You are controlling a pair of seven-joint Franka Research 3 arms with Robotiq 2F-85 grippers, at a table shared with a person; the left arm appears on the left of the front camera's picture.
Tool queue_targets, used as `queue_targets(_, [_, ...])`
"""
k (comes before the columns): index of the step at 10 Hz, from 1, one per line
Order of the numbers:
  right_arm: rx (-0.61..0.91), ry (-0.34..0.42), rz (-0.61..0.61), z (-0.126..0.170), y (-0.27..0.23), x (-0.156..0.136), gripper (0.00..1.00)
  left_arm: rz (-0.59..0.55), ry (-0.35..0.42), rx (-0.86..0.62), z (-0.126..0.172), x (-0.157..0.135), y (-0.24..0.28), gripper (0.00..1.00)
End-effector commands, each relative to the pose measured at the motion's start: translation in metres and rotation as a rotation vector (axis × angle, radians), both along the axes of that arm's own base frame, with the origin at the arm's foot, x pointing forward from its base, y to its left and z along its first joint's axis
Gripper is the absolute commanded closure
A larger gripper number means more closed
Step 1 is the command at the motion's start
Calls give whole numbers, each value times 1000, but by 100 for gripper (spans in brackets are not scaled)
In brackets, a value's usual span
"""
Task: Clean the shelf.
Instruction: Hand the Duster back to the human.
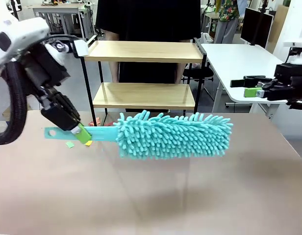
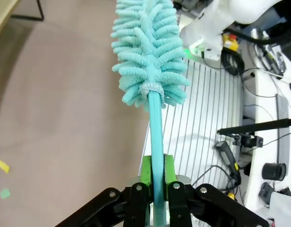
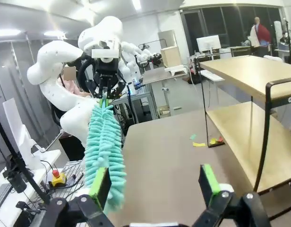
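The shelf (image 1: 143, 51), two light wooden boards in a thin black frame, stands at the table's far edge; it also shows in the right wrist view (image 3: 249, 123). My left gripper (image 1: 82, 133) is shut on the teal handle of a fluffy teal duster (image 1: 173, 134), held level well above the table in front of the shelf. In the left wrist view the green pads (image 2: 145, 172) clamp the handle and the duster's head (image 2: 148, 52) points away. My right gripper (image 1: 251, 91) hangs open at the far right, clear of the shelf, green pads (image 3: 208, 182) wide apart.
Small coloured paper scraps (image 1: 87, 142) lie on the brown table (image 1: 151, 196) near the shelf's left leg, also seen as scraps (image 3: 204, 142). A person in black (image 1: 146, 19) stands behind the shelf. A white table (image 1: 239, 58) sits at the back right.
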State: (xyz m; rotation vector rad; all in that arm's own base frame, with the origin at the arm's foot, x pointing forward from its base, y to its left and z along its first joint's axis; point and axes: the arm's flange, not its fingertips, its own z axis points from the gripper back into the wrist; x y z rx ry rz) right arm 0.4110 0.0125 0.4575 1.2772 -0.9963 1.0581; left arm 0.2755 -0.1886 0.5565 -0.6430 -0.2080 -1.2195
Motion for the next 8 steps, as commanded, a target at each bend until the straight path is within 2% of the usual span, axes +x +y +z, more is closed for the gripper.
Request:
queue_targets(1, [14,13,16,18,-14,11,0,18,11,9,4,-1,10,87])
queue_targets(3, [14,13,16,18,-14,11,0,18,11,9,4,-1,10,87])
queue_targets(4, [9,-4,1,9,-8,5,0,18,11,9,4,-1,10,87])
queue_targets(6, [-67,-99,-64,-6,-6,-21,0,18,11,9,4,-1,10,87])
queue_targets(8, [-113,-119,-49,-21,-8,-43,0,18,11,9,4,-1,10,87])
